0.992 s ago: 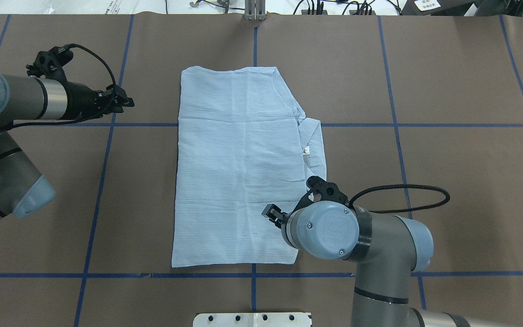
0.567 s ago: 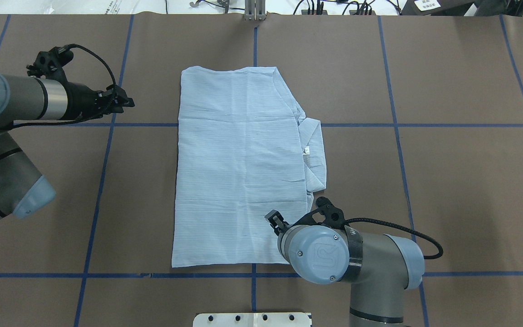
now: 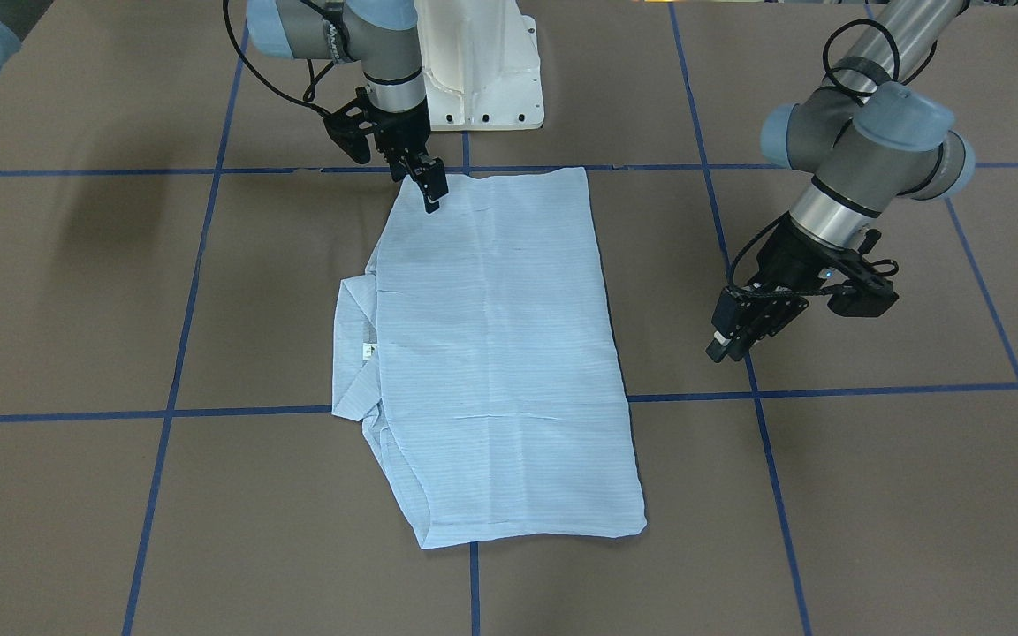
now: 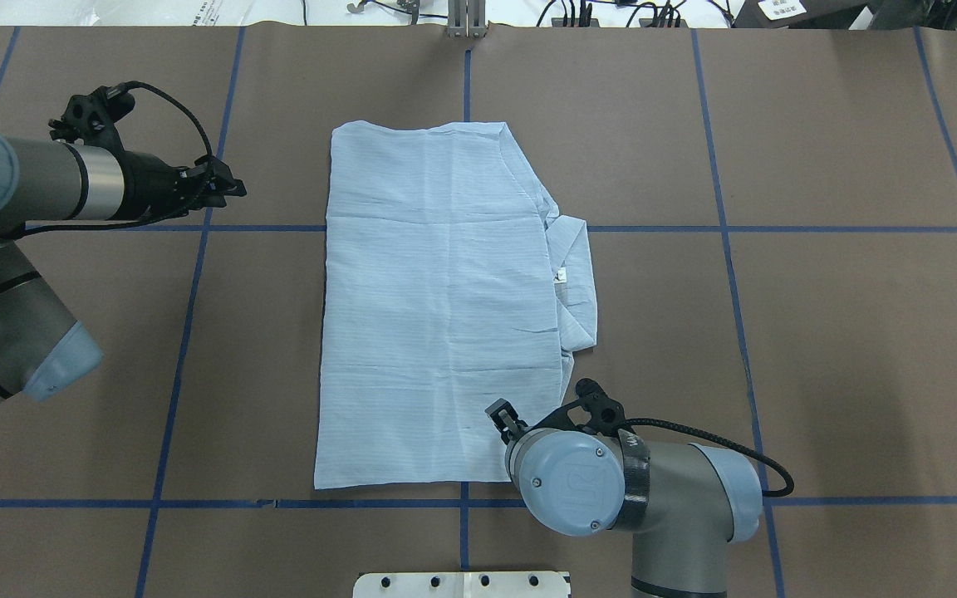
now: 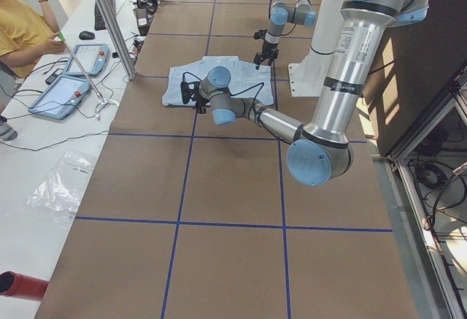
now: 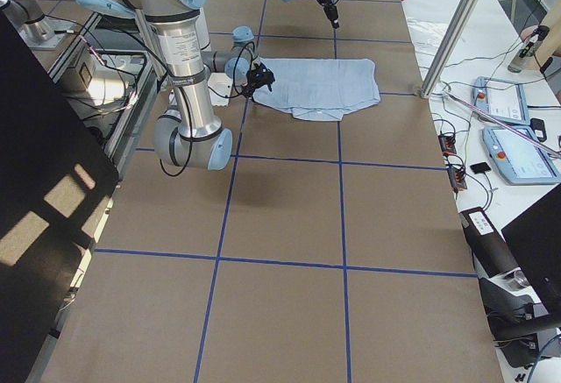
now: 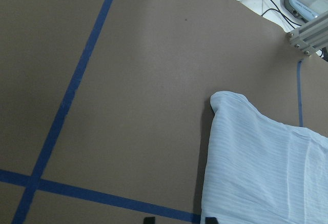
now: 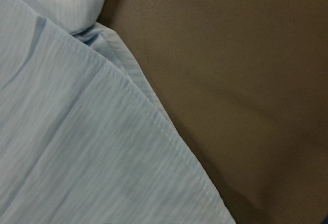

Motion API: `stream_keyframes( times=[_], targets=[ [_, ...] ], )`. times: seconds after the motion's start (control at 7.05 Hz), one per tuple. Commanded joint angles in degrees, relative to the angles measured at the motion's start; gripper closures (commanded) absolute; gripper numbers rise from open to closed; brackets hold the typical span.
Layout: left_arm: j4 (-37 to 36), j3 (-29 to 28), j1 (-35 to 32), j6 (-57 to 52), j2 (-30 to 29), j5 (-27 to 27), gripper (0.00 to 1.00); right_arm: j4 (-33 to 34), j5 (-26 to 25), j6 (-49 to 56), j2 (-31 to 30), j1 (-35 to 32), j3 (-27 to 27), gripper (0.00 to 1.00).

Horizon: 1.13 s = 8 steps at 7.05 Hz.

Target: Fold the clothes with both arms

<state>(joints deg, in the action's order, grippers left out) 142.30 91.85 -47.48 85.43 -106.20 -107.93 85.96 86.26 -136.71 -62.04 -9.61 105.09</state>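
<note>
Thin light-blue striped button-up shirt (image 4: 437, 307) lies folded into a flat, long rectangle at the centre of the brown paper-covered table (image 4: 819, 332), which is marked with a grid of blue tape lines (image 4: 188, 332). In the overhead view the shirt's collar (image 4: 574, 274) and white neck label (image 4: 560, 276) stick out at its 3 o'clock edge. Right black two-finger gripper (image 4: 498, 411) points down over the shirt's 5 o'clock corner, on or just above the cloth. Its own camera shows only hem and table, but its jaws are wide open and it has no hold of any fabric. Left black two-finger gripper (image 4: 233, 188) hangs at about 10 o'clock from the shirt, well apart from it, over bare table near a tape line. Its fingertips (image 7: 209, 219) stand spread, with nothing held.
</note>
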Motion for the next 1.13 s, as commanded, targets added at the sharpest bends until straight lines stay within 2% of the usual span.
stream_keyframes(
  times=[0.0, 0.43, 0.57, 0.71, 0.99],
  targets=[
    [0.0, 0.0, 0.02, 0.09, 0.03, 0.09, 0.56, -0.09, 0.05, -0.04, 0.17, 0.3, -0.33, 0.04],
    [0.0, 0.09, 0.02, 0.09, -0.06, 0.0, 0.56, -0.09, 0.05, 0.05, 0.34, 0.3, -0.59, 0.1],
    [0.0, 0.09, 0.02, 0.09, -0.06, 0.09, 0.56, 0.0, 0.05, 0.04, 0.35, 0.3, -0.59, 0.23],
    [0.0, 0.17, -0.07, 0.09, -0.06, 0.0, 0.56, 0.0, -0.04, -0.04, 0.35, 0.3, -0.68, 0.42],
    [0.0, 0.17, -0.07, 0.09, -0.06, 0.0, 0.56, -0.09, -0.04, -0.04, 0.26, 0.56, -0.68, 0.89]
  ],
)
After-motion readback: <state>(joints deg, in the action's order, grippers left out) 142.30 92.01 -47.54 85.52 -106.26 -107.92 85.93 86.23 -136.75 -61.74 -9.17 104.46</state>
